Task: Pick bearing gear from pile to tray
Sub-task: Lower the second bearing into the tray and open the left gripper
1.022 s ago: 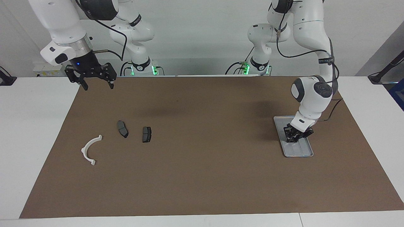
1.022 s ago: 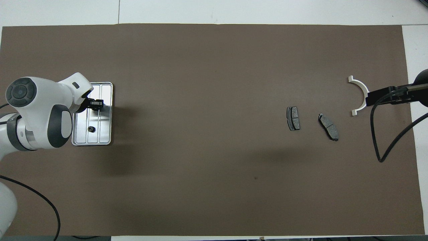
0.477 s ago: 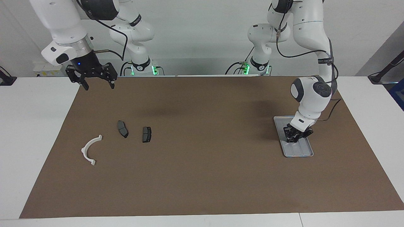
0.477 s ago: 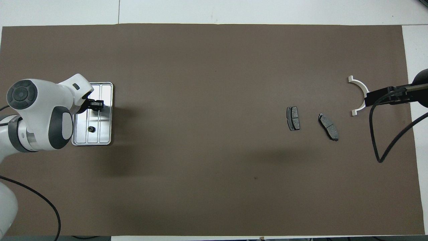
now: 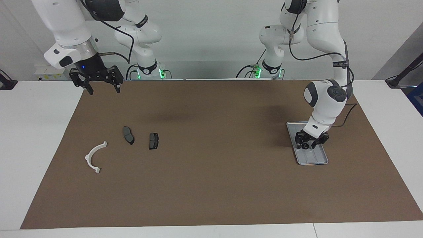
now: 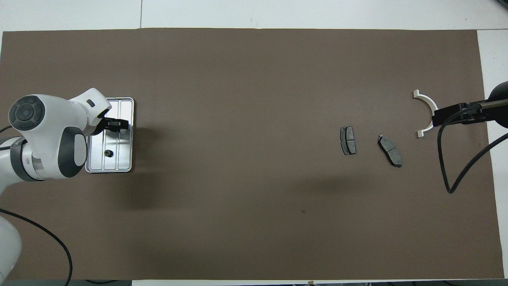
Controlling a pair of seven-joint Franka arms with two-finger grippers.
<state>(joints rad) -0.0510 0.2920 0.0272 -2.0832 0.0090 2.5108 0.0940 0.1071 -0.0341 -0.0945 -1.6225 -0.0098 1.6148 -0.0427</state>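
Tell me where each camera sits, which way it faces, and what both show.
Facing view: high across the table, looking at the robots; both arms show in part, left gripper over the tray, right gripper waiting, open.
Overhead view: high above the robots' end, looking steeply down; left arm shows, right arm only partly.
Shared: tray, white arc, two dark pads.

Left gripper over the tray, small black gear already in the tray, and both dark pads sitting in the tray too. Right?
Not quite. The left gripper is over the tray, and the small black gear lies in it, but the two dark pads lie on the brown mat toward the right arm's end of the table, beside the white arc. The overhead view shows it.
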